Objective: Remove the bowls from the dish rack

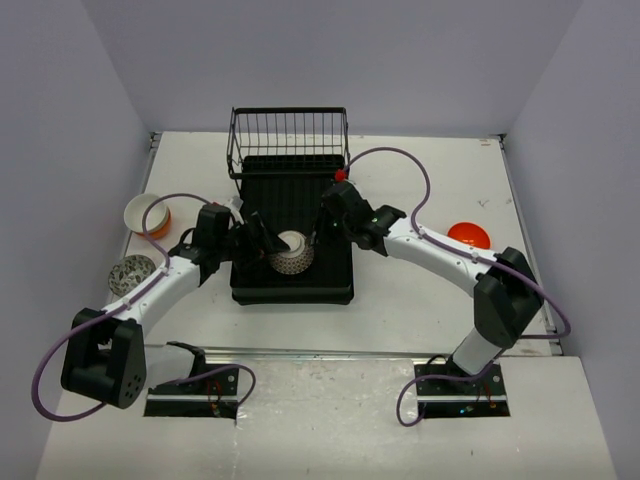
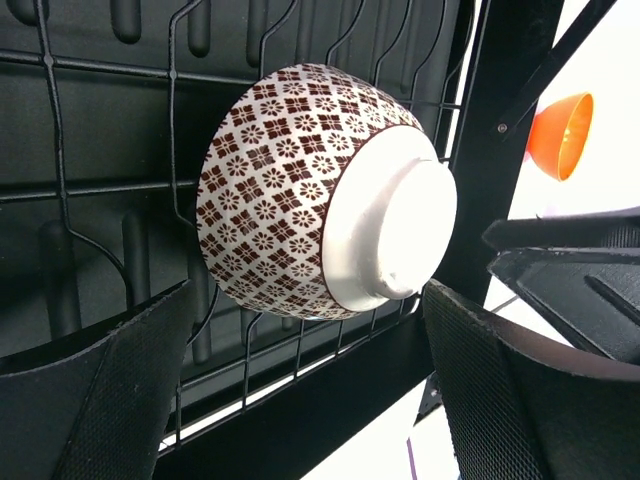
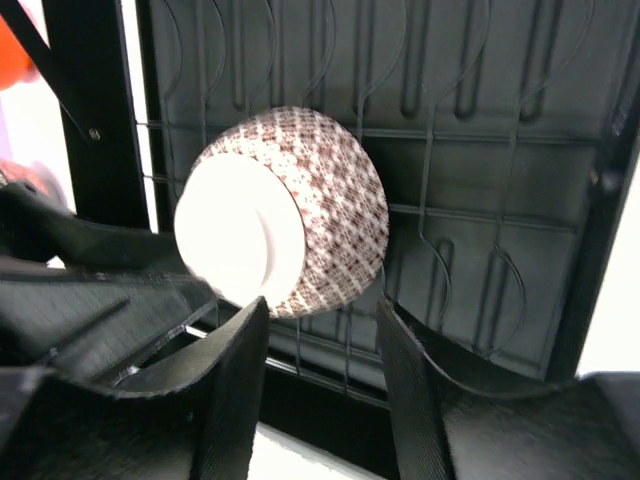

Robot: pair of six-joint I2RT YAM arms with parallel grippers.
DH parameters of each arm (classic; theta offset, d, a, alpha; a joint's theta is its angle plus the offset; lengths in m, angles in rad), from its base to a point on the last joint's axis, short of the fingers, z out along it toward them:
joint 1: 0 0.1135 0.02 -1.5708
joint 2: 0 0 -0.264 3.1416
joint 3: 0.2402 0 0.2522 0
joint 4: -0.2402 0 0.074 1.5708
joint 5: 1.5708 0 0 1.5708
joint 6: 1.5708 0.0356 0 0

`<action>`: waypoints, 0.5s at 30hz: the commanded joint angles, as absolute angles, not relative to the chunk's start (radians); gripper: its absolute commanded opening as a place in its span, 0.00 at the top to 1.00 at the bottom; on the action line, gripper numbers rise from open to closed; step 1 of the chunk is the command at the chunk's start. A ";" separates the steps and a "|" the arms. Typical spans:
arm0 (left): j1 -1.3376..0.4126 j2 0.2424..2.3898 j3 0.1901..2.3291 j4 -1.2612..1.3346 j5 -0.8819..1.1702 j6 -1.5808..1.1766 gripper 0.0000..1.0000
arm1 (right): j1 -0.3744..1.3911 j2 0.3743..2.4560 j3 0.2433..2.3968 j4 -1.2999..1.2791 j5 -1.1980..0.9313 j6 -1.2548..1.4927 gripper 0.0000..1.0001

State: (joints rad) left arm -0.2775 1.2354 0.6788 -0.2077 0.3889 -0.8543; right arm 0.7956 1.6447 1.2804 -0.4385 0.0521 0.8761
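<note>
Closest to me on the left wrist view are the left gripper's [image 2: 308, 300] two textured fingers [image 2: 120, 380], spread wide. The bowl [image 2: 290, 190] sits just beyond the gap between them, and neither pad touches it. It is white with a brown flower pattern, and it lies tipped over on the wires of the rack [image 2: 90, 150] with its plain white foot turned up and toward the lens. Past the rack's edge I can see an orange bowl [image 2: 560, 135] out on the table.

On the right wrist view the right gripper [image 3: 320, 310] is parted about halfway, with nothing between the fingers. The bowl [image 3: 330, 200] is just past their tips. One tip overlaps its lower edge, but I cannot tell whether it touches.

From the top camera, the bowl [image 1: 292, 255] lies in the near half of the rack [image 1: 290, 180], between the left gripper [image 1: 255, 240] and the right gripper [image 1: 325, 225], which come at it from opposite sides. The wire basket [image 1: 288, 135] stands at the far end. On the table [image 1: 420, 300], a white bowl [image 1: 147, 213] and a grey bowl [image 1: 131, 273] sit to the left of the rack. The orange bowl [image 1: 468, 236] is well off to the right.
</note>
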 commanded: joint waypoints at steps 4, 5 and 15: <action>-0.282 1.229 0.733 -0.232 0.345 -0.850 0.06 | 0.793 1.675 1.341 -0.434 0.031 0.882 0.46; -0.282 1.232 0.736 -0.232 0.341 -0.844 0.06 | 0.792 1.678 1.341 -0.433 0.029 0.884 0.46; -0.282 1.203 0.814 -0.293 0.319 -0.802 0.06 | 0.782 1.700 1.331 -0.411 0.006 0.882 0.36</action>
State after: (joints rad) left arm -0.2775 1.2354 0.7490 -0.2626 0.3416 -0.8337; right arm 0.7975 1.6714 1.3014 -0.4282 0.0223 0.8734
